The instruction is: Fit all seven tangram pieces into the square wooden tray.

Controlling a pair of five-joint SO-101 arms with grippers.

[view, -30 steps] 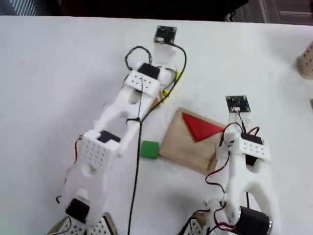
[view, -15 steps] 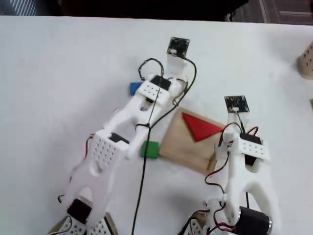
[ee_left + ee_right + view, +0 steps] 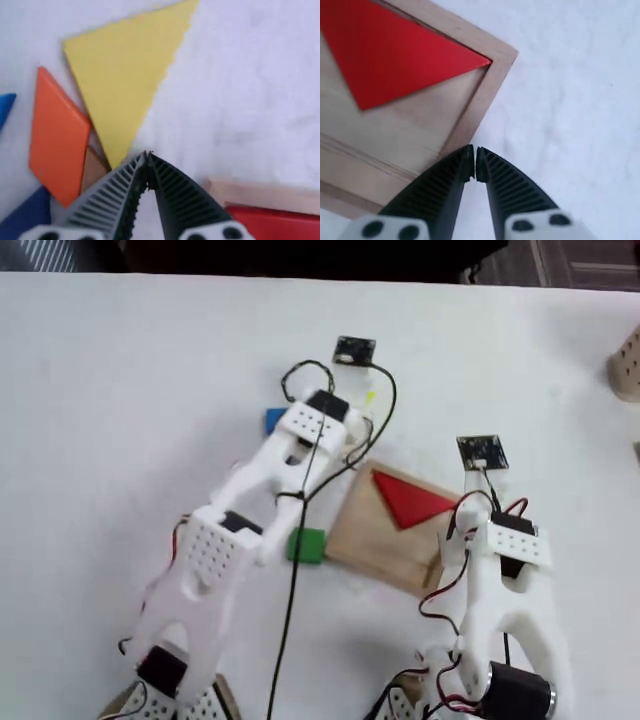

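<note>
The square wooden tray lies on the white table, pale grain bare except for a flat red triangle lodged in one corner against the raised rim. The right claw, black and ribbed, is pressed together and empty just at the tray's outer edge. The left claw, equally ribbed, is also closed on nothing, its tips just beside the sharp corner of a large yellow triangle. An orange parallelogram touches that triangle's side, with blue pieces near it. A green square sits just beside the tray
</note>
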